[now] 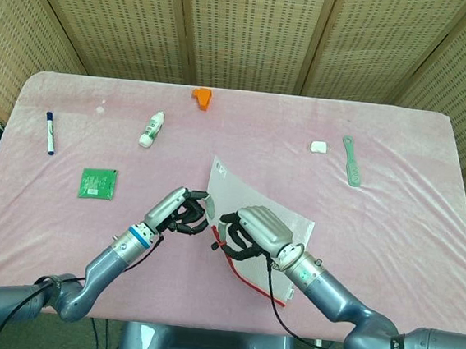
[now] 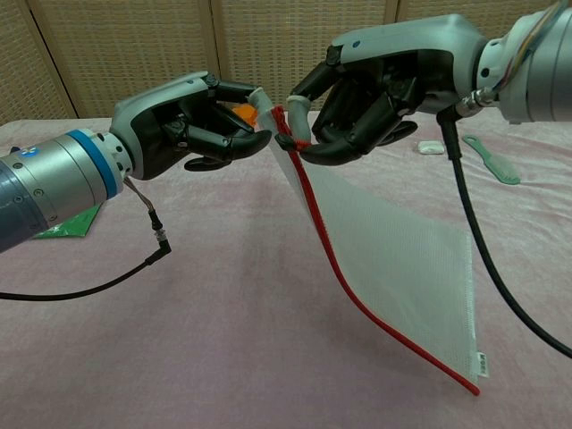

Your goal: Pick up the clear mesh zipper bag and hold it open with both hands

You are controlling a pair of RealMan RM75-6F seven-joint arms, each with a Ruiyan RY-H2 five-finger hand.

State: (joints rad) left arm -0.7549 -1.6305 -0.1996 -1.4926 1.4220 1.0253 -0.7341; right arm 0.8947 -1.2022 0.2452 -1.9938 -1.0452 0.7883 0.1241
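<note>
The clear mesh zipper bag (image 2: 393,259) with a red zipper edge hangs slanted between my two hands, its top corner raised and its lower corner down near the pink cloth. My left hand (image 2: 192,125) pinches the bag's top corner from the left. My right hand (image 2: 375,89) pinches the red zipper pull just right of that corner, other fingers curled. In the head view the bag (image 1: 259,202) stands up as a white panel behind the left hand (image 1: 181,211) and the right hand (image 1: 252,232), near the table's front middle.
On the pink tablecloth (image 1: 393,231) lie a green card (image 1: 98,183), a marker (image 1: 49,133), a white bottle (image 1: 151,129), an orange object (image 1: 202,96), a small white item (image 1: 318,147) and a green brush (image 1: 351,161). Wicker screens stand behind.
</note>
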